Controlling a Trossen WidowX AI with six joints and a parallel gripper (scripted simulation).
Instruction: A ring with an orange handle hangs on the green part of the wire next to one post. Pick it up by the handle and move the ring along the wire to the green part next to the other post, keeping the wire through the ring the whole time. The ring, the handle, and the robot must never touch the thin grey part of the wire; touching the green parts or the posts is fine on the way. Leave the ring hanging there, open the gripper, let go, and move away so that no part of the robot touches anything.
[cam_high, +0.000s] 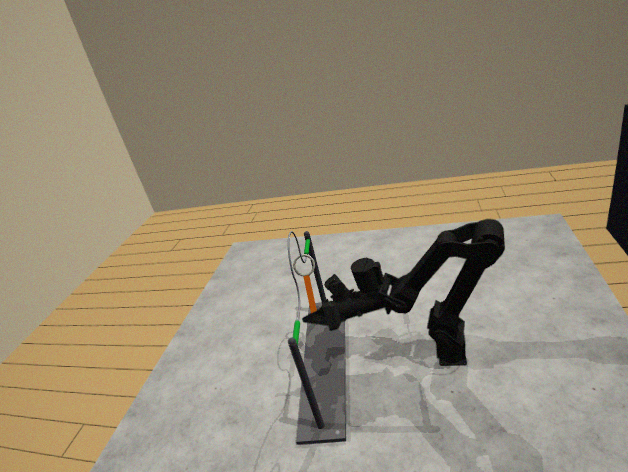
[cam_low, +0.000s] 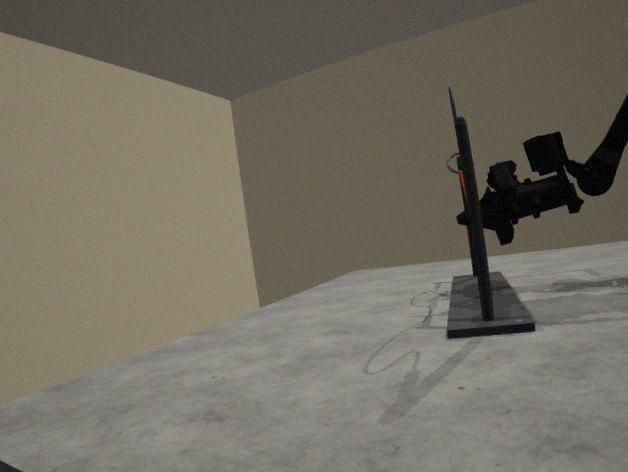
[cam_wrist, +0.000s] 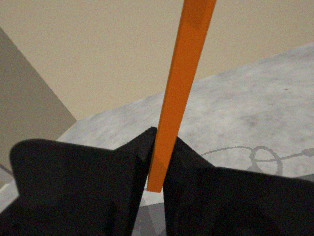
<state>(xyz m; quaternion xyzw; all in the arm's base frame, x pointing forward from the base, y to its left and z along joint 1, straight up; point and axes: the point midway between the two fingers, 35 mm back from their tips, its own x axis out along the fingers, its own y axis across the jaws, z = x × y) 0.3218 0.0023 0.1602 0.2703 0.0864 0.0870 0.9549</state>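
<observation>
The ring (cam_high: 294, 265) (cam_low: 447, 163) is upright around the thin grey wire (cam_high: 289, 252), just below the far green part (cam_high: 307, 246) beside the far post (cam_high: 316, 276). Whether it touches the wire is too small to tell. The orange handle (cam_high: 310, 293) (cam_low: 463, 183) (cam_wrist: 182, 75) hangs down from the ring, slightly tilted. My gripper (cam_high: 306, 319) (cam_low: 459, 218) (cam_wrist: 159, 133) is shut on the handle's lower end. The near green part (cam_high: 296, 332) is at the top of the near post (cam_high: 306, 383) (cam_low: 479, 253). The ring is out of the wrist view.
The wire rises from the ring into a tall bend, then runs down to the near green part. Both posts stand on a dark base plate (cam_high: 324, 406) (cam_low: 489, 328) on the grey table (cam_high: 203, 380) (cam_low: 304, 406). Shadows of the wire and arm lie on the table.
</observation>
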